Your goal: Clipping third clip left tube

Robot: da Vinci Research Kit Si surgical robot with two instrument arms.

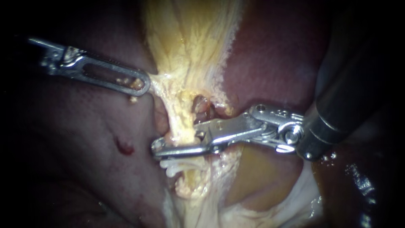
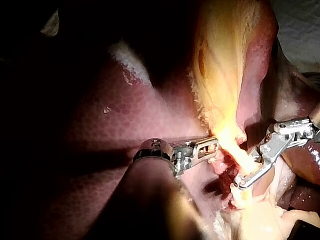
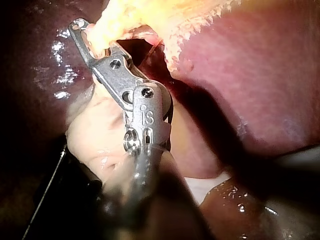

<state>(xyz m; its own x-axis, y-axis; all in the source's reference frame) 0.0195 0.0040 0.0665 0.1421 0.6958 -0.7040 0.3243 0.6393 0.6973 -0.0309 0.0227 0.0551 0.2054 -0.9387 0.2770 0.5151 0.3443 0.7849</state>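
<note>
The left tube [image 1: 180, 126], a pale yellow strand, runs down from the yellow fatty tissue [image 1: 190, 46]. My right instrument [image 1: 168, 147] comes in from the right, one jaw in front of the tube and one behind it, still open around it. Just below the jaws sit white clips [image 1: 175, 166] on the same tube. My left instrument [image 1: 141, 83] has its slotted jaws shut on the tissue's left edge and holds it taut. The left wrist view shows my left instrument [image 2: 212, 146] beside the strand and my right instrument [image 2: 245, 179] across it. In the right wrist view my right instrument [image 3: 82, 32] has yellow tissue between its jaws.
Dark red liver [image 1: 84, 139] lies left of the tube, with a small red nick [image 1: 125, 147]. More liver [image 1: 274, 63] lies behind on the right. A reddish opening [image 1: 202, 105] shows right of the tube. Smooth tan tissue [image 1: 257, 177] lies under my right instrument.
</note>
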